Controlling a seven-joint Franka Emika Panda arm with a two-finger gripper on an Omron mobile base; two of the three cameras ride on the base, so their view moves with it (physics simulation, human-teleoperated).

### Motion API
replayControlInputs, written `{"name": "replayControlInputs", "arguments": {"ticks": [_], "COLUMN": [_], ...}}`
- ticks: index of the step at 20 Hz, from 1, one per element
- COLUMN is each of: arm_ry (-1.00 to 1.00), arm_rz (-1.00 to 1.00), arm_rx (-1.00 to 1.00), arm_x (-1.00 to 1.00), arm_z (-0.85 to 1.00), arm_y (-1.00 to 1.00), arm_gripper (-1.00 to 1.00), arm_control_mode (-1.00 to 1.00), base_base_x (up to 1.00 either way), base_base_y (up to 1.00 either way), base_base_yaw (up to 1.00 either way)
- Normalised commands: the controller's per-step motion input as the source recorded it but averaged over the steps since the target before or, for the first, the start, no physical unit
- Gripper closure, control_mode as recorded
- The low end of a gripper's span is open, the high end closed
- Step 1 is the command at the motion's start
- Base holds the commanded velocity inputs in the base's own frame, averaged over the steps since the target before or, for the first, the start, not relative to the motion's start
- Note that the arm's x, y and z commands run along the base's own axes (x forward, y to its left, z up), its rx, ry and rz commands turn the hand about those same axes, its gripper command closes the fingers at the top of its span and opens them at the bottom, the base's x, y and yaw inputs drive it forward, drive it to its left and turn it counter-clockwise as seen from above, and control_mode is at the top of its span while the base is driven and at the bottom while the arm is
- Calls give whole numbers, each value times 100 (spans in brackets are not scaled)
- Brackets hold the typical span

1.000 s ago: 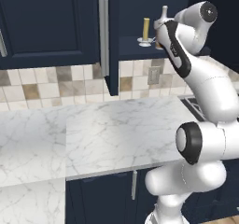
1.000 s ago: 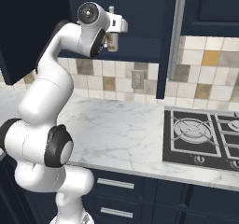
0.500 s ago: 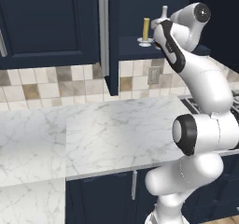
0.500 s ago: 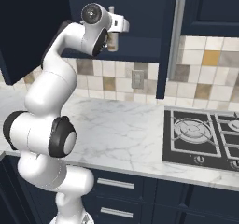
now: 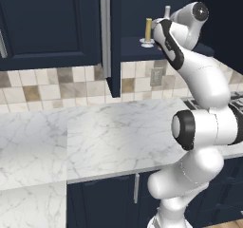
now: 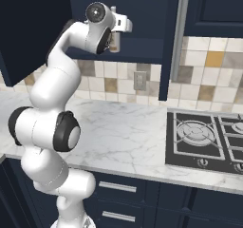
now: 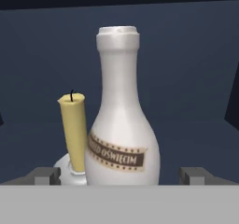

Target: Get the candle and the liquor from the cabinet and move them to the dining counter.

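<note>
Up in the open cabinet point(image 5: 52, 27), the candle point(image 7: 73, 132) stands just left of the liquor point(image 7: 122, 125) and a little behind it, its white holder half tucked behind the bottle's base, so the two sit nearly touching on the same shelf. From the left base view the candle point(image 5: 148, 30) shows near the shelf's front edge, with the bottle's neck point(image 5: 167, 11) rising beside it, just ahead of the arm's wrist. The gripper point(image 7: 122, 175) is raised level with the shelf and aimed straight at the bottle, its jaws spread wide with a fingertip point(image 7: 44, 175) on either side of the bottle's base, touching nothing. That framing suggests the liquor is meant to go first, being the nearer item. Neither thing has left the cabinet yet.
</note>
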Motion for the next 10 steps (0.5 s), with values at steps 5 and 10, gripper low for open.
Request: {"name": "replayControlInputs", "arguments": {"ticks": [5,10], "arm_ry": [1,0], "arm_rz": [0,0], "arm_rx": [0,0], "arm_x": [18,15], "arm_z": [-3,-5], "arm_y": [0,-2], "arm_gripper": [-100,-100], "arm_control_mode": [-100,-100], "base_base_x": [0,0], "base_base_y": [0,0], "base_base_yaw": [0,0]}}
